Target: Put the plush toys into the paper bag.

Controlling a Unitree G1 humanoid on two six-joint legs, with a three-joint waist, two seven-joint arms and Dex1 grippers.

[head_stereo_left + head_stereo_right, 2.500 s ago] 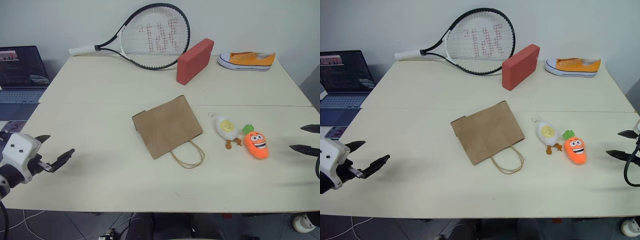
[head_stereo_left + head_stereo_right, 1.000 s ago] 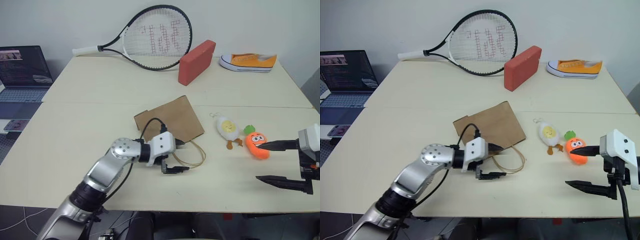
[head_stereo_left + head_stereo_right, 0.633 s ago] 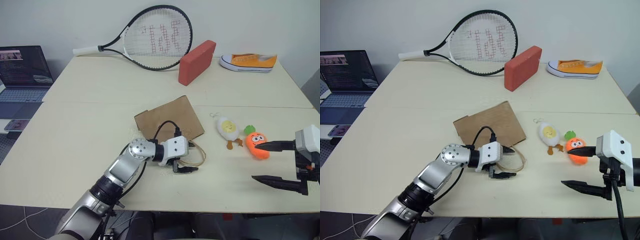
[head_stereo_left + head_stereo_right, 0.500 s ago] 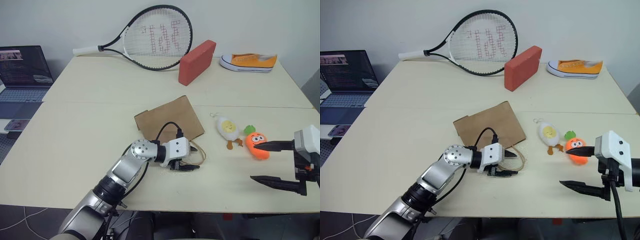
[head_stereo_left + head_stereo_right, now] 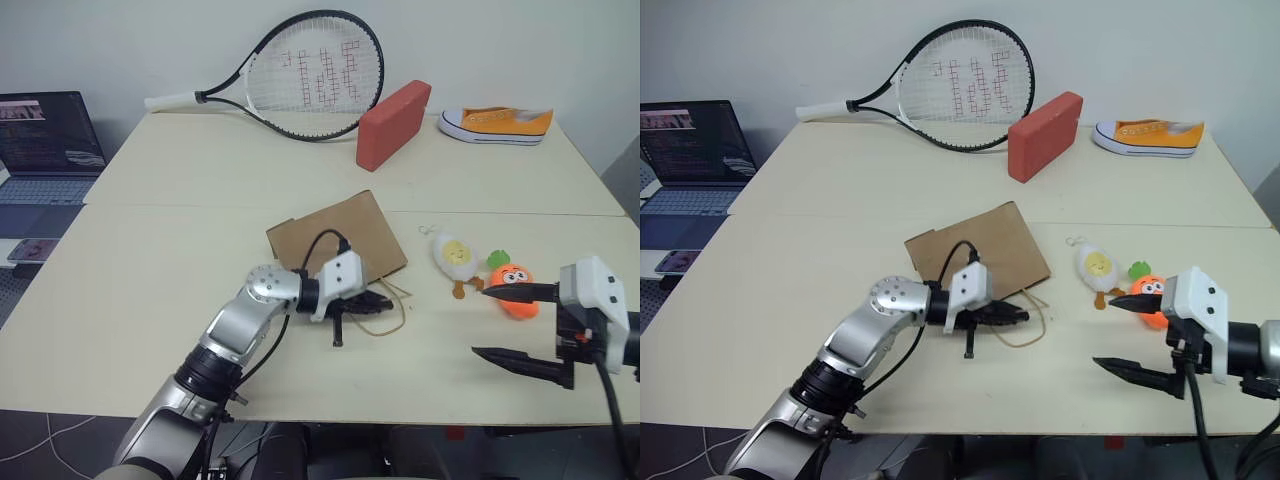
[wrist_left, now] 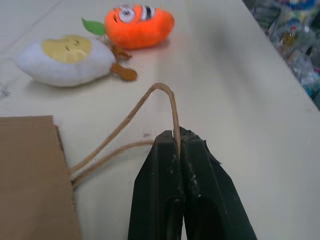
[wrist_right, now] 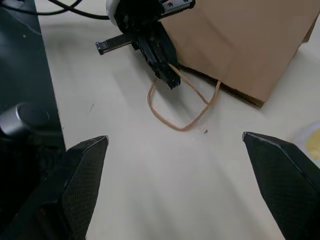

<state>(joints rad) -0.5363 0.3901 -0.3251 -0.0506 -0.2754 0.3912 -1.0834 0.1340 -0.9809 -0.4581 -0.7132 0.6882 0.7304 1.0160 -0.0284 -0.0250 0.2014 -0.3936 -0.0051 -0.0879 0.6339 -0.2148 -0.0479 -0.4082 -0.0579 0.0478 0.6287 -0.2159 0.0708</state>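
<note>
Table [image 5: 180, 250]: pale cream top, two boards meeting at a seam across the middle.

Paper bag [image 5: 345, 235]: brown kraft, lying flat near the table's centre, mouth toward the robot. Two tan twisted-paper handles; one handle [image 6: 150, 107] is lifted into an arch, the other lies in a loop on the table.

Left gripper [image 6: 179, 145]: black fingers pressed together, pinching the raised handle between their tips (the cord enters right at the seam of the two fingers). It sits just at the bag's mouth, pointing toward the toys.

Right gripper [image 5: 500, 322]: fingers spread wide, nothing between them, hovering over the table near its front edge, just in front of the carrot toy.

Egg plush toy [image 5: 454, 254]: white, yellow yolk face, brown legs, lying on the table just right of the bag, outside it.

Carrot plush toy [image 5: 514, 287]: orange, green top, cartoon face, beside the egg on its right; whether the two touch cannot be told.

Tennis racket [image 5: 300, 75]: black and white frame, leaning at the far edge against the wall.

Red block [image 5: 392, 122]: brick-shaped, far side of the table.

Sneaker [image 5: 495, 123]: orange and white, far right corner.

Laptop [image 5: 45, 140]: open, off the table's left side.
</note>
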